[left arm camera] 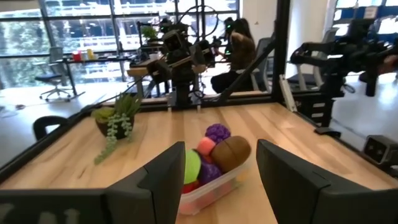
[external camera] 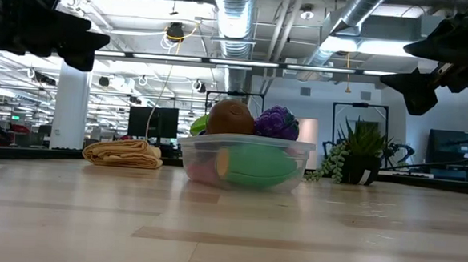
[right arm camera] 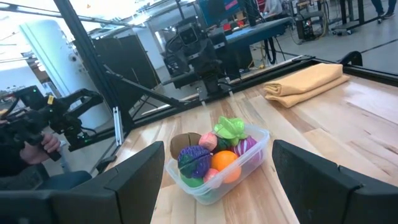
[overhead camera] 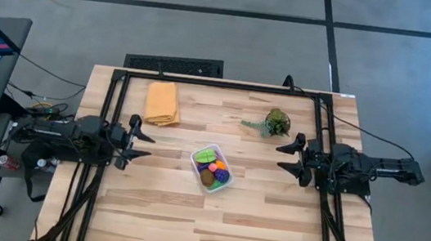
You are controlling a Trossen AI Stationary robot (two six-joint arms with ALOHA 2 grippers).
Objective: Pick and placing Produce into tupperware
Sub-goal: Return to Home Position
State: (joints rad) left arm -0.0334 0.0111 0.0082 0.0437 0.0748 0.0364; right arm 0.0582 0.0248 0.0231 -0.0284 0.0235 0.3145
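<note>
The clear tupperware (overhead camera: 212, 169) stands near the table's middle, filled with produce (right arm camera: 211, 155): brown, purple, orange, pink and green pieces heaped inside, also seen in the low view (external camera: 251, 120). My left gripper (overhead camera: 141, 138) hovers open at the table's left edge, pointing level toward the tupperware, with nothing between its fingers. My right gripper (overhead camera: 289, 157) hovers open at the right edge, facing it, likewise with nothing between its fingers.
A folded orange-yellow cloth (overhead camera: 162, 102) lies at the far left. A small green plant (overhead camera: 274, 123) stands at the far right. A black frame rail (overhead camera: 220, 82) runs round the table. The near half of the tabletop (overhead camera: 202, 226) is bare wood. A person sits in the room beyond (left arm camera: 239, 50).
</note>
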